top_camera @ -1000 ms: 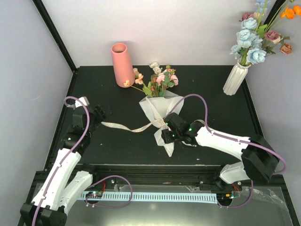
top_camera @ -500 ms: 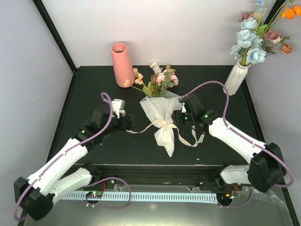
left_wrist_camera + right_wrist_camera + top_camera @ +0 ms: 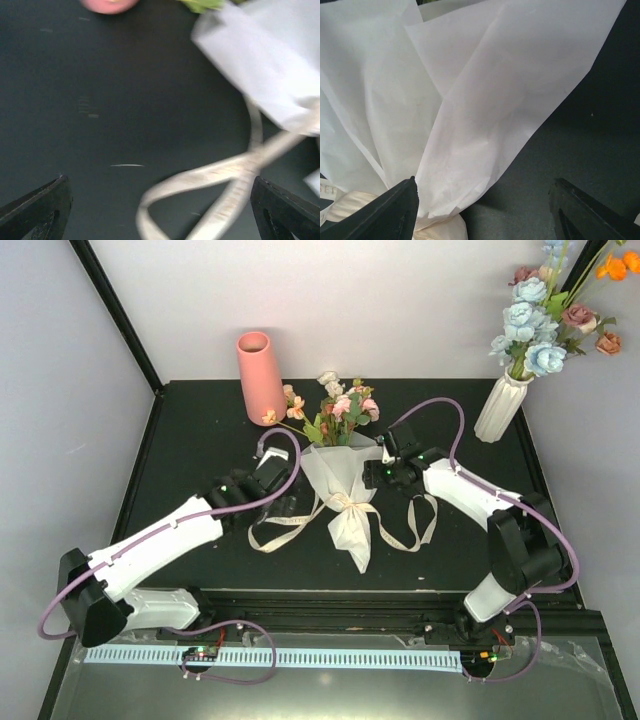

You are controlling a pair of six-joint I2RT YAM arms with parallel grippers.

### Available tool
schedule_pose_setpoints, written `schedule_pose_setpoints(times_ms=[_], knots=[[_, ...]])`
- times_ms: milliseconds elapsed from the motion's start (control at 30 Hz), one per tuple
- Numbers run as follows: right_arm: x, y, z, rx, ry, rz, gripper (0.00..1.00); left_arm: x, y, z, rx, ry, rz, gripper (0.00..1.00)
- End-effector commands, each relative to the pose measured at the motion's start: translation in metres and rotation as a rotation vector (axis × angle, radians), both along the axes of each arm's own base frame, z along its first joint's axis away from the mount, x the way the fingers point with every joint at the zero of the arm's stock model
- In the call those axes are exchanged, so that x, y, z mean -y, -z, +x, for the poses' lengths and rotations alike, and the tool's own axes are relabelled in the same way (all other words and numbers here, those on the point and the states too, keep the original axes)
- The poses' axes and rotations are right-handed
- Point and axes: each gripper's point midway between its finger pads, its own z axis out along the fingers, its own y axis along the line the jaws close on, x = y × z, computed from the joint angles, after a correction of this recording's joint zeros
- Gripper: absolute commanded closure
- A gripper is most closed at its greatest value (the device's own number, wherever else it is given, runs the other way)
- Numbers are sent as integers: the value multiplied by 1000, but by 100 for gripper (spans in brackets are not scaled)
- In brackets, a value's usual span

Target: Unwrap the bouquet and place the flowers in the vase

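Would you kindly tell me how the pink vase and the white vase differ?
The pink vase is a smooth, straight cylinder; the white vase is ribbed with a narrow neck. The pink vase stands empty at far left; the white vase holds blue, mauve and orange flowers at far right. Both stand upright near the table's far edge.

Left wrist view: the vase (image 3: 109, 5), left of the wrapping paper (image 3: 270, 65), is cut off by the top edge. The ribbon (image 3: 210, 172) below the paper is blurred. Right wrist view: the paper hides the flowers (image 3: 340, 405), and the bottom edge crops the ribbon at the paper's lower left.
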Motion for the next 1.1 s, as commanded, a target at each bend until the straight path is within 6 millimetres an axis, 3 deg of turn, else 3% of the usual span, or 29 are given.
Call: schedule_pose_setpoints(times_ms=[0, 100, 167, 233, 300, 367, 533, 633, 867, 1067], knots=[[3, -12, 12, 31, 3, 10, 27, -68, -44, 8, 66, -160, 381, 1], [5, -9, 16, 21, 12, 30, 26, 6, -34, -3, -3, 132, 72, 1], [1, -5, 17, 3, 2, 62, 26, 63, -33, -25, -28, 368, -192, 2], [-9, -5, 17, -18, -29, 107, 26, 107, -38, -48, -58, 533, -437, 8], [-22, -8, 16, -29, -72, 165, 26, 131, -37, -61, -87, 601, -552, 11], [-29, -13, 15, -28, -93, 204, 27, 149, -25, -66, -129, 630, -560, 12], [-29, -2, 22, -62, -77, 183, 29, 188, 18, -77, -195, 697, -396, 14], [-27, 7, 26, -76, -63, 156, 31, 200, 44, -77, -208, 692, -271, 15], [-27, 27, 31, -108, -55, 125, 38, 201, 84, -68, -224, 652, -130, 17], [-20, 46, 29, -134, -37, 78, 45, 212, 109, -81, -258, 676, -101, 20]])
